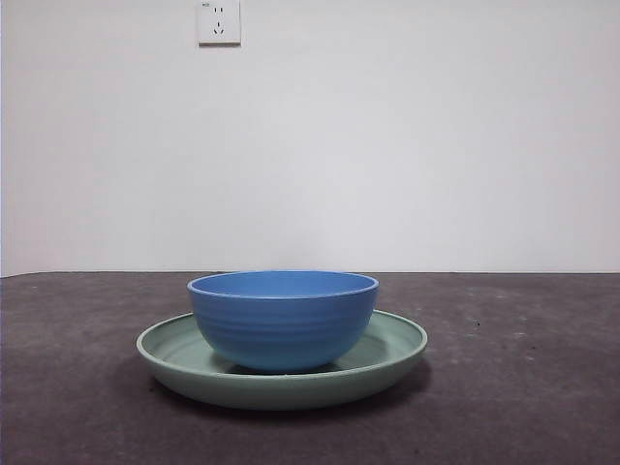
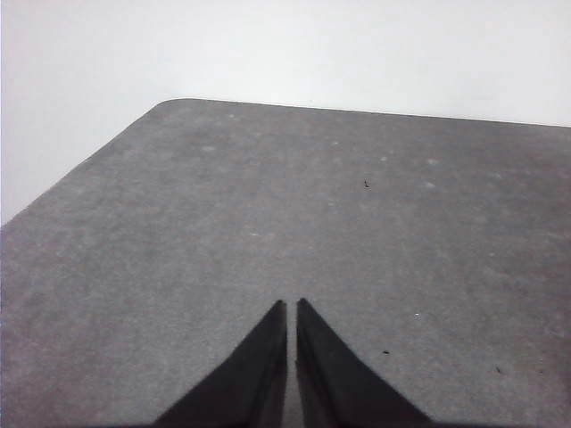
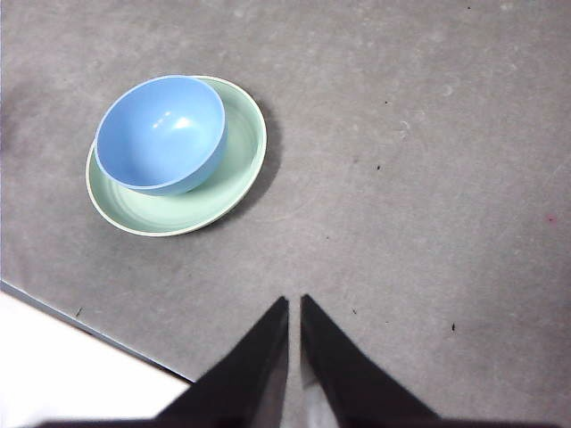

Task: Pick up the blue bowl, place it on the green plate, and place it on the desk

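- Two dishes fill the front view's lower centre: the deep matte blue bowl sits upright in the wide pale-green plate on the speckled dark grey desk.
- Left wrist view: left gripper pressed closed, empty, above bare desk.
- Right wrist view: right gripper closed, empty, well apart from the bowl at upper left.

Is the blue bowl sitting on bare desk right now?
No, the blue bowl stands inside the green plate, whose rim rings it on all sides in the front view.
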